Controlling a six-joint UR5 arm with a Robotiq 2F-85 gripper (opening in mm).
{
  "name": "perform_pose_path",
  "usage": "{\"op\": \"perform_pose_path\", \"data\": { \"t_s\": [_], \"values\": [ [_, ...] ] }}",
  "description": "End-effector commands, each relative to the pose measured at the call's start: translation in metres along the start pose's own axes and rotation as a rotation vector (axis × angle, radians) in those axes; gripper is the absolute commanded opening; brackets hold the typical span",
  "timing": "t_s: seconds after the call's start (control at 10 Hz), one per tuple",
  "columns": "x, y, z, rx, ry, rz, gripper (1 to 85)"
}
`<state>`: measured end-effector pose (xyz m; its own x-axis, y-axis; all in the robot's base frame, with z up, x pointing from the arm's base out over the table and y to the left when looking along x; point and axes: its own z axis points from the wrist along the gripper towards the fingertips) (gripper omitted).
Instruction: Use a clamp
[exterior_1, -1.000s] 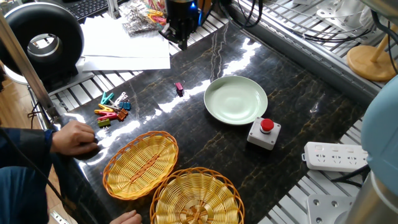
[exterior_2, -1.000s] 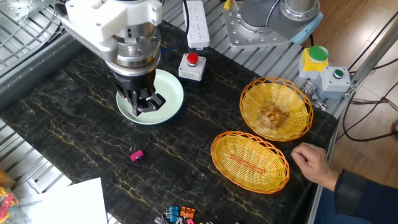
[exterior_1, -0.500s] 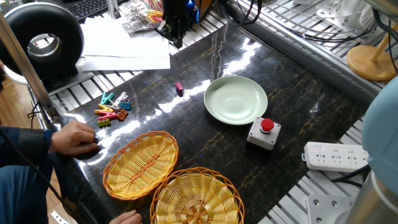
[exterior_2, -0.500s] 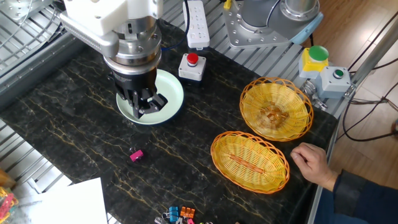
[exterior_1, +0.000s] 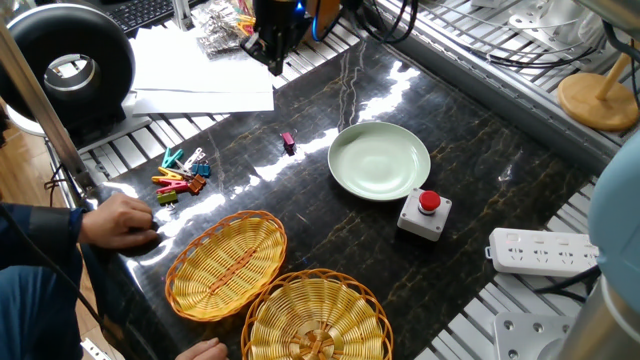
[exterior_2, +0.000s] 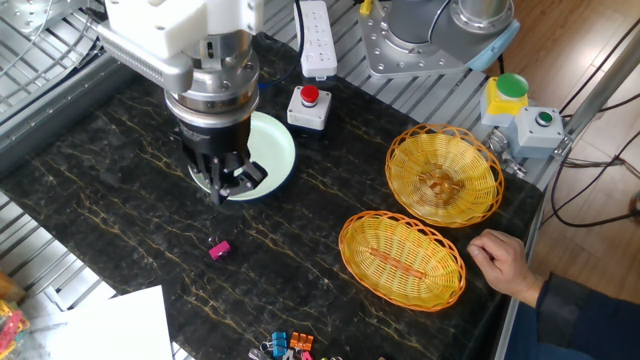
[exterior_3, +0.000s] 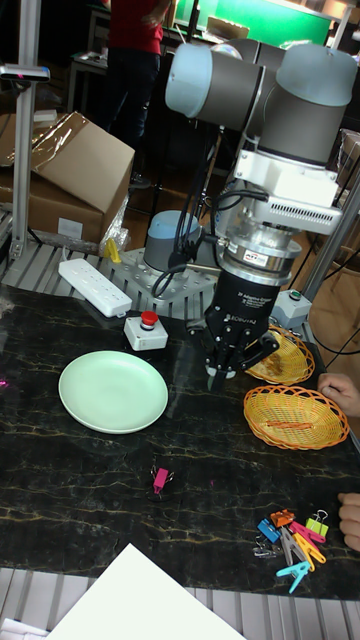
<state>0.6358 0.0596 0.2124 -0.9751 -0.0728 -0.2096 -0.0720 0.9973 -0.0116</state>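
Shifted since previous frames: gripper (exterior_2: 228, 186) moved off plate centre toward plate's (exterior_2: 280, 160) edge, nearer clip side of tabletop (exterior_2: 120, 190). Fingers (exterior_3: 262, 349) closed, nothing between them, hanging above tabletop. Pink clamp (exterior_2: 219, 249) lying flat on dark marble, unmoved, near gripper but not touching; in tall view clamp (exterior_3: 159, 480) sits between plate (exterior_3: 112, 391) and heap of coloured clips (exterior_3: 292, 542). Two wicker baskets (exterior_2: 403, 259) at tabletop edge. Person's hand (exterior_2: 502, 262) resting beside oval basket.

The clamp (exterior_1: 288, 143) lies between the plate (exterior_1: 379, 160) and the clip heap (exterior_1: 180, 173).
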Motion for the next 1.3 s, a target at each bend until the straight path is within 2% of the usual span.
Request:
{"op": "perform_pose_path", "data": {
  "t_s": [0.0,0.2,0.4,0.5,0.6,0.7,0.8,0.9,1.0,1.2],
  "values": [
    [0.003,-0.003,0.0,0.01,0.012,0.044,1.0],
    [0.017,-0.008,-0.001,0.032,0.065,0.115,1.0],
    [0.015,-0.004,-0.001,0.017,0.057,0.173,1.0],
    [0.0,-0.003,0.014,0.01,0.043,0.203,1.0],
    [-0.016,-0.004,0.04,-0.006,0.041,0.252,2.7],
    [-0.024,0.004,0.063,-0.059,0.045,0.252,31.7],
    [-0.004,-0.008,0.083,-0.044,0.121,0.191,57.7],
    [-0.003,-0.018,0.099,-0.04,0.111,0.197,60.0],
    [-0.001,-0.021,0.113,-0.058,0.104,0.212,60.7],
    [-0.013,-0.029,0.142,-0.075,0.029,0.291,57.3]
  ]
}}
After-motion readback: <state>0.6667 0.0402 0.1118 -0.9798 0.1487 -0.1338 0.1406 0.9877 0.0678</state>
